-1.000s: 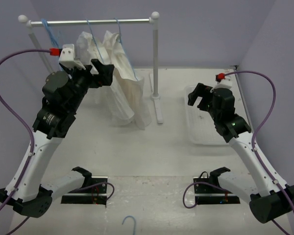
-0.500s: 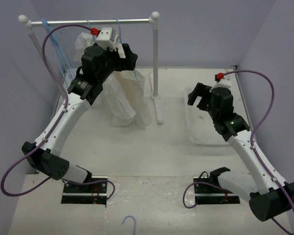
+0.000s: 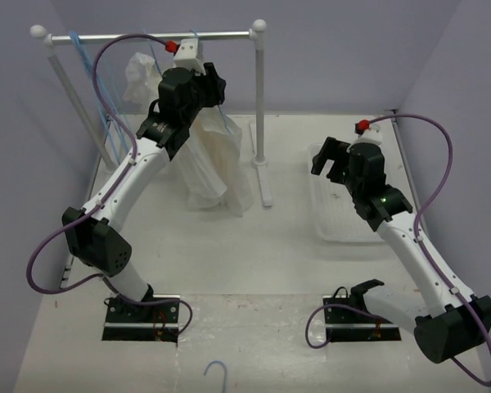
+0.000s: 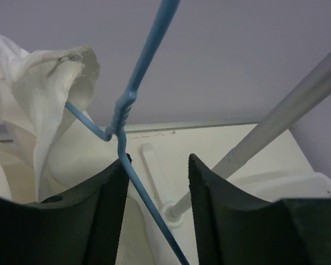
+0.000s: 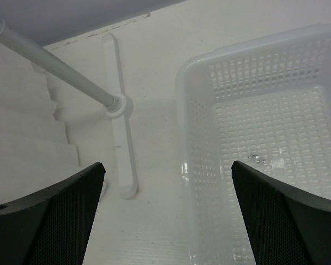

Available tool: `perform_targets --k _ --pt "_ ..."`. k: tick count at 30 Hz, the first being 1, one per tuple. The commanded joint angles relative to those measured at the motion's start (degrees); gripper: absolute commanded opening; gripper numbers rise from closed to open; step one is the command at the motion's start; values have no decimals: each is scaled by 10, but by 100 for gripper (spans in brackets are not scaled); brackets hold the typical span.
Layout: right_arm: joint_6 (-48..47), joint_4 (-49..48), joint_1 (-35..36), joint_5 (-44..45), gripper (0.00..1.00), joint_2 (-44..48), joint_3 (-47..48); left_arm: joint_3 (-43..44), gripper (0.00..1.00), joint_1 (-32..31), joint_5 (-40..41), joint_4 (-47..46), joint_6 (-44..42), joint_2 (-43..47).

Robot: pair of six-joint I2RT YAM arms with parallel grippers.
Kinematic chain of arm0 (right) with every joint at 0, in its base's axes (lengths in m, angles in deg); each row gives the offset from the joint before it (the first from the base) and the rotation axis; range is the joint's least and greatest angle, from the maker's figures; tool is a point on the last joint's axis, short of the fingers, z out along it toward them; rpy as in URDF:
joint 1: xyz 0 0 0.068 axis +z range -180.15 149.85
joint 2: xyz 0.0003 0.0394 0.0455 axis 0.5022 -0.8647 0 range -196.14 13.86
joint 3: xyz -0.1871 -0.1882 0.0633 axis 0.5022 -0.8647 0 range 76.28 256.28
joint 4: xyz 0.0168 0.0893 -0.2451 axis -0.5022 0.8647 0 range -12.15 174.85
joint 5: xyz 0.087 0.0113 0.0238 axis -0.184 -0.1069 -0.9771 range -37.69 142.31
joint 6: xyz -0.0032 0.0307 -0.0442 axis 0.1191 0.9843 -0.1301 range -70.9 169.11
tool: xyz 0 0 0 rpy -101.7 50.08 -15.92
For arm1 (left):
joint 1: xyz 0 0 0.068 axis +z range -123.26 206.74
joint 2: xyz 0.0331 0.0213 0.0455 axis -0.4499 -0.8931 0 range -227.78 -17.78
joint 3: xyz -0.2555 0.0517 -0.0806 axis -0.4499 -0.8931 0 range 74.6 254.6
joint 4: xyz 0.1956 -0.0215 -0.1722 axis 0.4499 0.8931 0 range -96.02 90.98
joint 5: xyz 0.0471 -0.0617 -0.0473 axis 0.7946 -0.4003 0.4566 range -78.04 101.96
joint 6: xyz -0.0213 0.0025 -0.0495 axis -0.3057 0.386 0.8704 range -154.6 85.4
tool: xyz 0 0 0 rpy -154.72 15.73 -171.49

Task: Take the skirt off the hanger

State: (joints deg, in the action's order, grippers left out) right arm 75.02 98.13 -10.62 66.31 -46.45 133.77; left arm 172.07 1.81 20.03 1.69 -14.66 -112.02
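Observation:
The white pleated skirt (image 3: pixel 209 168) hangs from a light-blue wire hanger (image 3: pixel 224 123) on the rail, its hem on the table. My left gripper (image 3: pixel 208 87) is at the hanger's neck, just below the rail. In the left wrist view the hanger (image 4: pixel 123 108) runs down between the jaws, its wire lying against the left finger (image 4: pixel 107 193), with a gap to the right finger. The skirt's waist (image 4: pixel 41 107) bunches on the hanger's arm to the left. My right gripper (image 3: pixel 331 160) hovers wide open over the basket, holding nothing.
A clothes rack stands at the back: rail (image 3: pixel 229 35), right post (image 3: pixel 259 98), foot (image 3: pixel 267 187). A second white garment (image 3: pixel 141 75) and more blue hangers (image 3: pixel 86 53) hang further left. A white perforated basket (image 3: pixel 344 213) sits right. A loose blue hanger (image 3: pixel 217 372) lies at the near edge.
My left arm swung right and down from beside the garments to the hanger's neck under the rail, and its jaws have narrowed around the wire. The right arm barely moved.

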Motion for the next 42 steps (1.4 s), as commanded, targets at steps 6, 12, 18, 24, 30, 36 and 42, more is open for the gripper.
perform_targets --k 6,12,18,24,30,36,42 --pt "-7 -46 0 -1 99 -12 60 52 4 -2 11 -23 -3 4" --pt "-12 -54 0 -23 99 -29 87 64 0 -2 -36 -15 -17 37" --pt "-17 -51 0 -46 99 -42 99 75 0 -2 -53 -12 -25 67" --pt "-26 -54 0 -61 99 -47 94 48 0 -1 -69 -4 -17 112" --pt "-46 -63 0 -99 99 -49 87 -15 0 -2 -51 13 -5 175" --pt "-97 -96 0 -165 99 -51 71 -83 0 -3 -99 61 -14 228" --pt "-226 -124 16 -278 99 -57 62 -181 0 -8 -171 116 -34 301"
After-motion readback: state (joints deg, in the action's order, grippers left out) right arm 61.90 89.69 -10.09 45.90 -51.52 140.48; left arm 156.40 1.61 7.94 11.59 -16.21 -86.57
